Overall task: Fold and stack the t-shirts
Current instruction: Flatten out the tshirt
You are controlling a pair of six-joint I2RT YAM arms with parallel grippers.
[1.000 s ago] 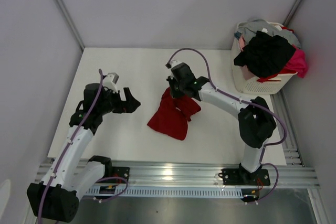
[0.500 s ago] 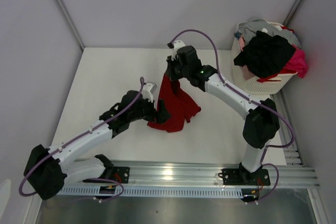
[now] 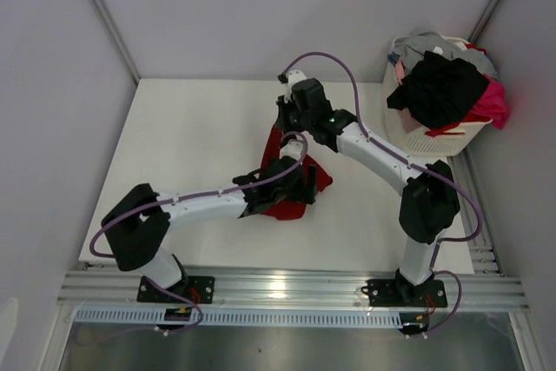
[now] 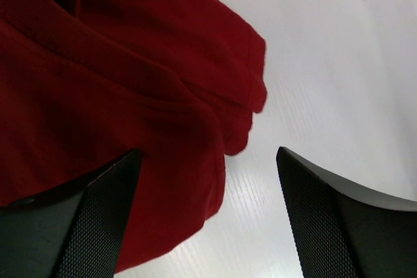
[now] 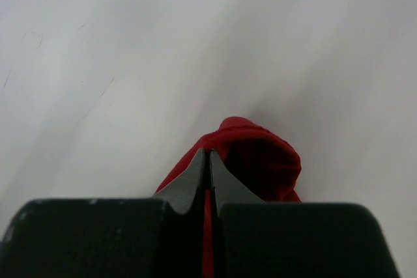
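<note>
Over the last second my left arm has swung in from the left side of the table (image 3: 191, 128) and stretched right across to the red t-shirt (image 3: 318, 176). My right arm has carried its pinch of the cloth a little toward the far side.

The left gripper (image 3: 300, 187) now sits low over the near part of the shirt, with its jaws spread wide and holding nothing. In the left wrist view the left gripper (image 4: 207, 154) straddles the shirt's edge. One finger (image 4: 98, 219) is over the red cloth (image 4: 117, 83) and the other is over bare white table (image 4: 339, 63). I cannot tell whether either finger touches the cloth.

The right gripper (image 3: 281, 131) is clamped tight on the far end of the shirt. In the right wrist view the right gripper (image 5: 208, 155) has its two fingers pressed together with a thin strip of red caught between them. A rounded bunch of the shirt (image 5: 260, 161) bulges out just beyond them.

The shirt lies crumpled near the middle of the table. It runs from the right gripper's pinch at its far end down under the left gripper, and a fold sticks out to the right of that gripper.

A white basket (image 3: 426, 141) stands at the far right corner of the table, well apart from the red shirt. It is heaped with more clothes. A black t-shirt (image 3: 439, 89) lies on top, a pink one (image 3: 495, 106) spills over the right rim, and a grey one (image 3: 426, 41) is at the far side.
</note>
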